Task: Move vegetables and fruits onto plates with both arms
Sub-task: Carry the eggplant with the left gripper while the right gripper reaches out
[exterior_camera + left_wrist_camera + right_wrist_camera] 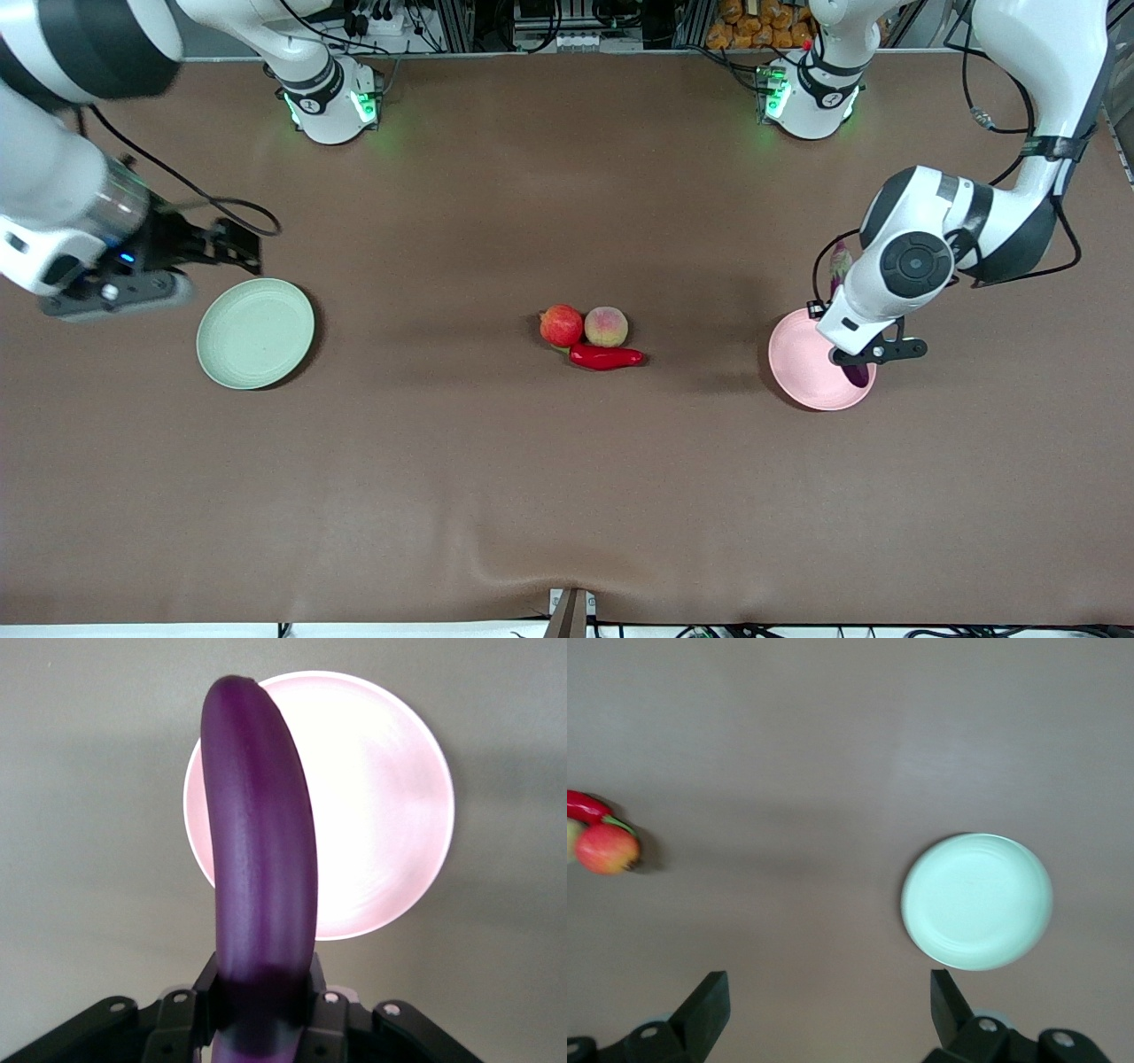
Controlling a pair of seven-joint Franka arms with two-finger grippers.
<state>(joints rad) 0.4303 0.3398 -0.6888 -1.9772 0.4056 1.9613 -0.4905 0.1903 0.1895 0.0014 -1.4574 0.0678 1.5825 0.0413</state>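
Two plates sit on the table, one green plate (pixel 255 333) and one pink plate (pixel 802 363). Two vegetables are present: one purple eggplant (pixel 261 877) and one red chili pepper (pixel 607 357). Two fruits complete the count: one pomegranate (pixel 561 325) and one peach (pixel 606 326).

Both arms are white with dark grey joint bands and round grey caps; black cables loop along them. The bases glow green and carry small dark markings. The right gripper (pixel 824 1010) and left gripper (pixel 261 1010) are black, with pale screws
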